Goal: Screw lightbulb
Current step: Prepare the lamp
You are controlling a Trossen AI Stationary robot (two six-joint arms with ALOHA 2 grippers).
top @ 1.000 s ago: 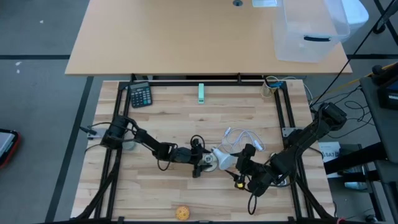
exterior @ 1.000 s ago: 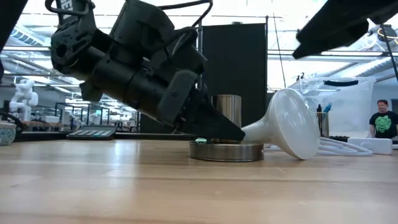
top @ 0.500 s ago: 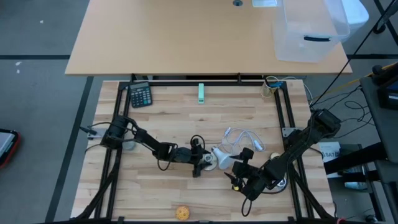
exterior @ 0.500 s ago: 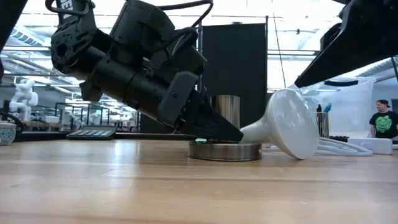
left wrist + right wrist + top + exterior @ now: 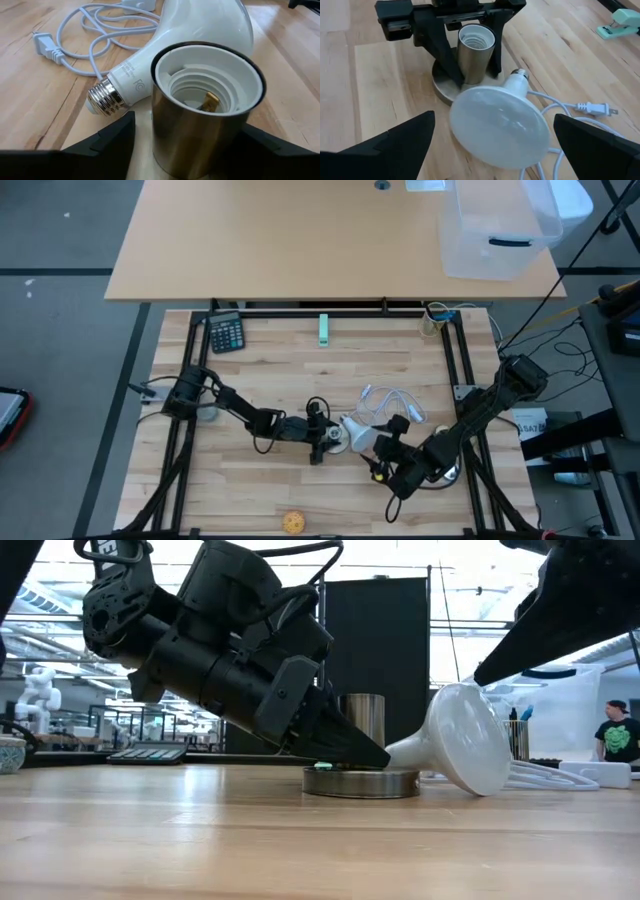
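Your left gripper (image 5: 470, 47) jaws straddle the brass socket (image 5: 202, 107) mid-counter; the lightbulb (image 5: 495, 122) lies beside it, your right gripper (image 5: 385, 452) jaws released.

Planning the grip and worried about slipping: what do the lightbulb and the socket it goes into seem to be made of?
The lightbulb: a frosted white globe, glass or plastic, with a shiny ribbed metal screw base. The socket: a brushed, brass-toned metal sleeve lined with glossy white threaded plastic or ceramic, on a round metal base.
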